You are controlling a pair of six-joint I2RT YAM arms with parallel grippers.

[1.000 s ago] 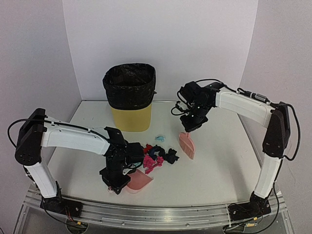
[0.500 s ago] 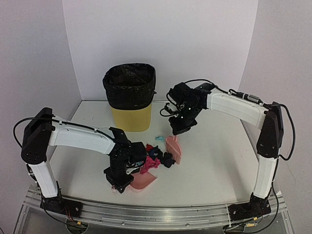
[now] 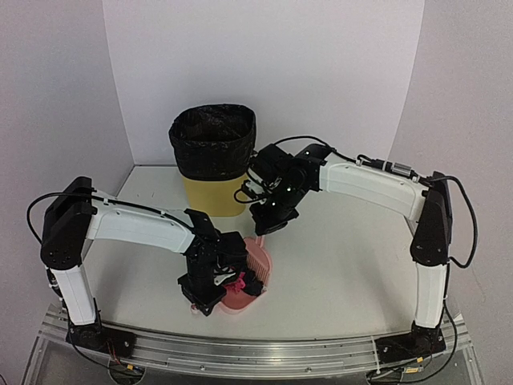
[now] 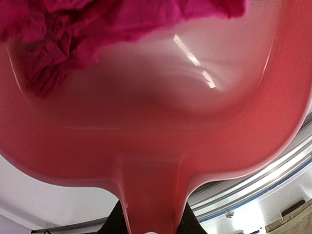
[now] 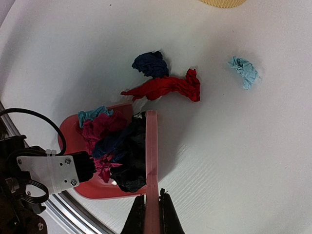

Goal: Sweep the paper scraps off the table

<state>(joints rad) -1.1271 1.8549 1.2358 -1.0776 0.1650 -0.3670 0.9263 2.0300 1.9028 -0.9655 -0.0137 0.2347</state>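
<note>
My left gripper [image 3: 207, 298] is shut on the handle of the pink dustpan [image 3: 243, 299], which rests on the table [image 3: 353, 265]. In the left wrist view the dustpan [image 4: 161, 122] fills the frame, with a pink scrap [image 4: 73, 34] inside. My right gripper [image 5: 151, 214] is shut on the pink brush [image 5: 151, 156] and holds it against the dustpan's mouth. Pink, navy, black and light blue scraps [image 5: 119, 146] are bunched in the dustpan [image 5: 92, 190]. A navy wad [image 5: 151, 63], a red wad [image 5: 165, 87] and a light blue wad [image 5: 243, 70] lie on the table beyond the brush.
A yellow bin [image 3: 213, 164] with a black liner stands at the back of the table, just left of my right arm. A metal rail [image 3: 256, 353] runs along the front edge, close in front of the dustpan. White walls enclose the sides and back.
My right gripper has swept the brush left and toward the front, pushing most scraps into the dustpan. My left gripper has shifted the dustpan slightly right.
</note>
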